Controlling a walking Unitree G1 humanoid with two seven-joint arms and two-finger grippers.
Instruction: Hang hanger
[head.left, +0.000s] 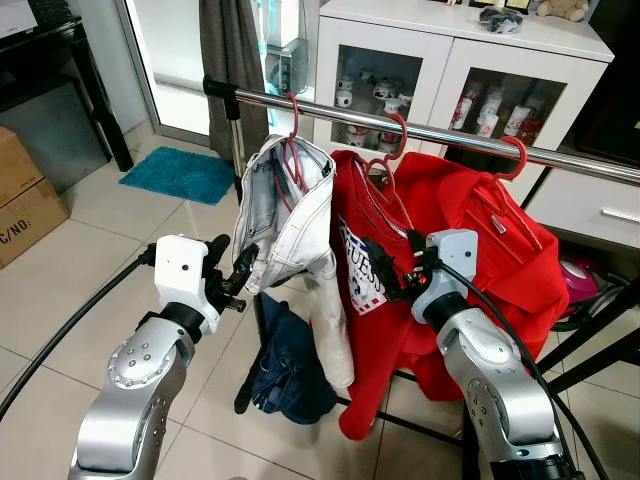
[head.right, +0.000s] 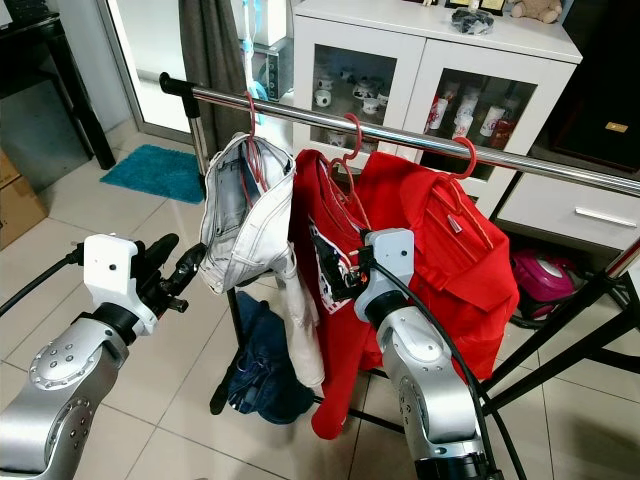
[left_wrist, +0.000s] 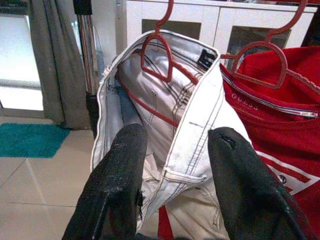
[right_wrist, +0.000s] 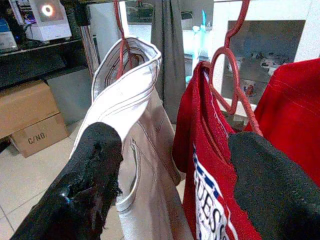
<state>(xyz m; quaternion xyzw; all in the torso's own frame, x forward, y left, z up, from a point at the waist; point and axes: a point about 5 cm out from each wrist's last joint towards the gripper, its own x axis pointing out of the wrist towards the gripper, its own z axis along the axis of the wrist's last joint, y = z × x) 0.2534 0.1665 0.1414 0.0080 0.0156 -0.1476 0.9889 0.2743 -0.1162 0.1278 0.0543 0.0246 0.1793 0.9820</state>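
A steel rail (head.left: 420, 128) carries three red hangers. The left hanger (head.left: 292, 150) holds white jeans (head.left: 290, 215), the middle hanger (head.left: 392, 150) a red printed T-shirt (head.left: 365, 300), the right hanger (head.left: 512, 160) a red jacket (head.left: 490, 250). My left gripper (head.left: 232, 268) is open, close to the left side of the white jeans (left_wrist: 175, 150), nothing between its fingers (left_wrist: 120, 170). My right gripper (head.left: 392, 270) is open in front of the red T-shirt (right_wrist: 210, 200), its fingers (right_wrist: 95, 165) apart with the shirt's edge between them.
Dark blue denim (head.left: 290, 375) lies heaped on the tile floor under the rail. A white glass-door cabinet (head.left: 450, 70) stands behind. The rack's black legs (head.left: 590, 340) spread at the right. Cardboard boxes (head.left: 25, 200) and a teal mat (head.left: 180, 172) are at the left.
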